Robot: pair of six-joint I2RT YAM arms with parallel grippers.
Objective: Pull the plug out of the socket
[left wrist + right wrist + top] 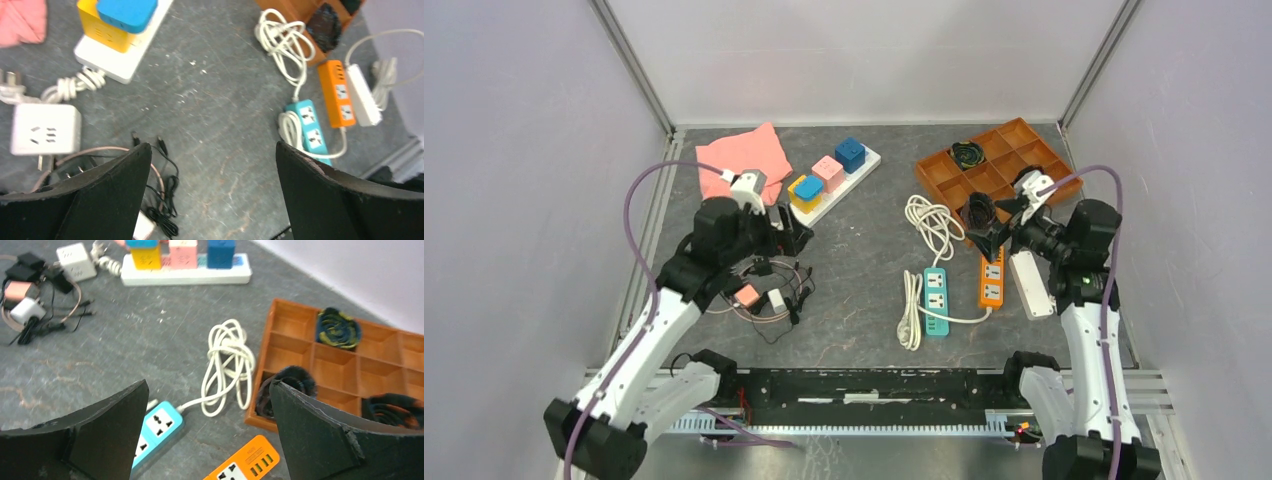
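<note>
the left gripper [212, 147] and right gripper [208, 385] gape wide and empty, neither bracing the socket [849, 182] at upper centre of the top view, so tugging a plug [828, 172] could drag the whole strip.

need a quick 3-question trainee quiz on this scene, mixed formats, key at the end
1. True or false: the left gripper is shut on a plug.
2. Which cube on the white power strip stands nearest its cord end? A) pink cube B) yellow cube C) dark blue cube
3. Fill in: the orange strip lies ___ the teal strip and the small white strip.
Key: 1 false, its jaws stand apart with nothing between them; 2 B; 3 between.
</note>
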